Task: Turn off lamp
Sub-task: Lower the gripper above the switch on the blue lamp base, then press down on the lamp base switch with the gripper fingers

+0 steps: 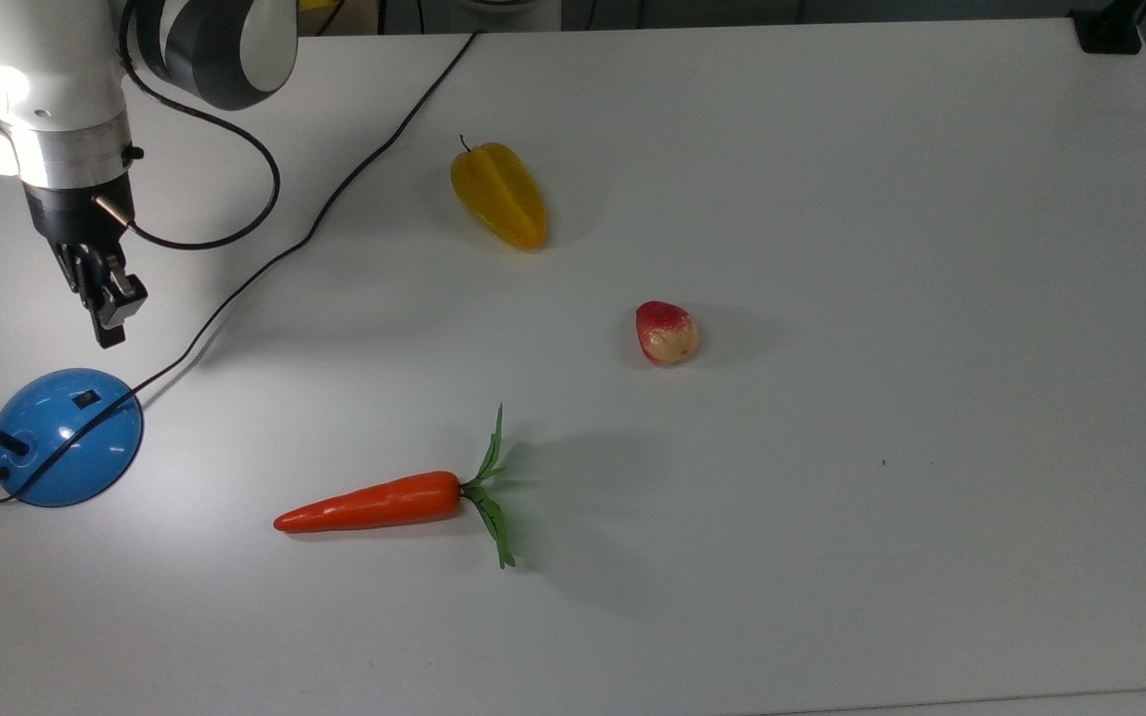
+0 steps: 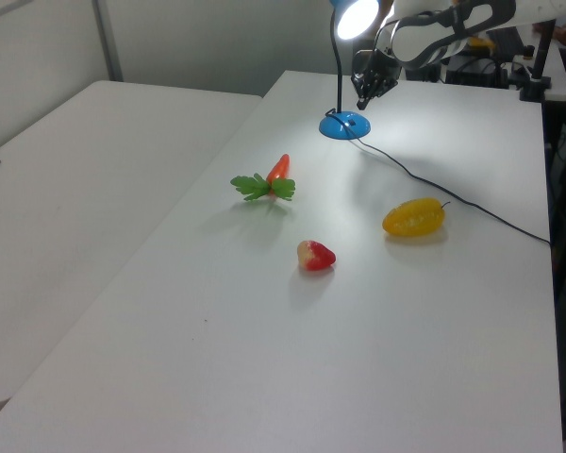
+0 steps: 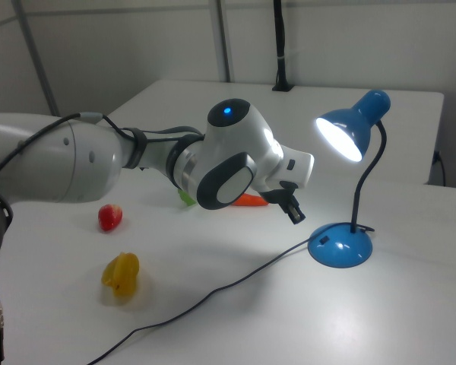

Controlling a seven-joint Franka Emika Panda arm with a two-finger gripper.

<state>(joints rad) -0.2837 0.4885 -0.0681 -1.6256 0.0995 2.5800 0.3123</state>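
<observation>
Lamp [image 3: 340, 247] glossy blue dome base, thin curved stem, black claw [image 1: 110, 328] near

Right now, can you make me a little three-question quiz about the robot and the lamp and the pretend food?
1. True or false: the lamp is shining.
2. In the top view, which lies nearest the lamp's base: A carrot, B starfruit, C strawberry?
3. Is the gripper touching the switch?

Key: 1 true. 2 A. 3 No, it hangs apart from the base.
</observation>
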